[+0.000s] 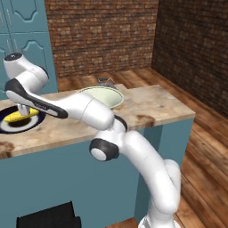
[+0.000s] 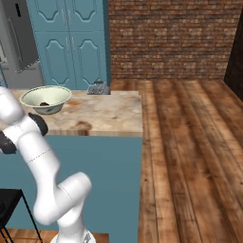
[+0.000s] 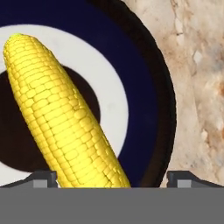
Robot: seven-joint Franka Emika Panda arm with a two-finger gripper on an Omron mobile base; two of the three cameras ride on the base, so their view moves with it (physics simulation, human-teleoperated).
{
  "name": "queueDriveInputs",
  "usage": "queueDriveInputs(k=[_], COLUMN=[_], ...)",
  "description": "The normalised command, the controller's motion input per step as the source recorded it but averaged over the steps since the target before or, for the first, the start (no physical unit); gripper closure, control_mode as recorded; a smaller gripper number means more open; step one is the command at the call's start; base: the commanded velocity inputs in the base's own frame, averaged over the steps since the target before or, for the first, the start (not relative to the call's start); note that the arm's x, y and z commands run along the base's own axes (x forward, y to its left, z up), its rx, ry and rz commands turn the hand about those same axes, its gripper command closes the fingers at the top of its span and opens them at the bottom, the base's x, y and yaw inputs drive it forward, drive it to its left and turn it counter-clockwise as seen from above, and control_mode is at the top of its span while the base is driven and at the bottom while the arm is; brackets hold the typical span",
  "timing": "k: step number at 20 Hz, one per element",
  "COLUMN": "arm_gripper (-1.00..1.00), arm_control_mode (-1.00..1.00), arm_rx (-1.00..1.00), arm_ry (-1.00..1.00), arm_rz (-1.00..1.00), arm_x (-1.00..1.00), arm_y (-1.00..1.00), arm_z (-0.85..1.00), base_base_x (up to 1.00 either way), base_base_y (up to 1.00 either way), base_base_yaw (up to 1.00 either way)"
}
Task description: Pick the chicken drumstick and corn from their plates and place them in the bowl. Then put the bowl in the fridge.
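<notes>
My gripper (image 3: 112, 177) hangs just above the corn (image 3: 61, 118) with its 2 fingers spread wide and nothing held yet – the left tip sits almost against the cob, the right tip is well apart from it, over the plate's dark edge. The corn lies diagonally on the navy-rimmed plate (image 3: 144, 87), across the white ring and the dark centre. From the left base camera I see the same plate (image 1: 9, 126) at the left end of the marble counter (image 1: 151, 109), with the hand (image 1: 23, 109) low over it. The bowl (image 2: 45, 98) stands further along the counter, and a small dark piece inside it (image 2: 44, 103) looks to me like the drumstick – so I judge 1 of 2 foods is already placed. The corn and the fridge (image 2: 19, 42) step are left.
</notes>
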Motion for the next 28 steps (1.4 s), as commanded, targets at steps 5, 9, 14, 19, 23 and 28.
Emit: queueDriveInputs(k=[5,9,14,19,23,28], arm_gripper=[-1.0,-1.0,-1.0,-1.0,1.0,1.0], arm_control_mode=[-1.0,-1.0,-1.0,-1.0,-1.0,-1.0], arm_rx=[0.0,0.0,0.0,-0.03,-0.12,-0.14], arm_ry=[0.21,0.2,0.18,0.01,0.03,0.01], arm_rz=[0.0,0.0,0.0,0.0,0.0,0.03], arm_x=[0.0,0.0,-0.05,0.14,0.07,0.0], arm_y=[0.11,0.06,0.1,0.07,0.12,0.12], arm_z=[-0.01,-0.01,-0.04,0.0,0.0,0.17], base_base_x=[0.0,0.0,0.0,0.0,0.0,0.0], base_base_y=[0.0,0.0,0.0,0.0,0.0,0.0], base_base_yaw=[0.0,0.0,0.0,0.0,0.0,0.0])
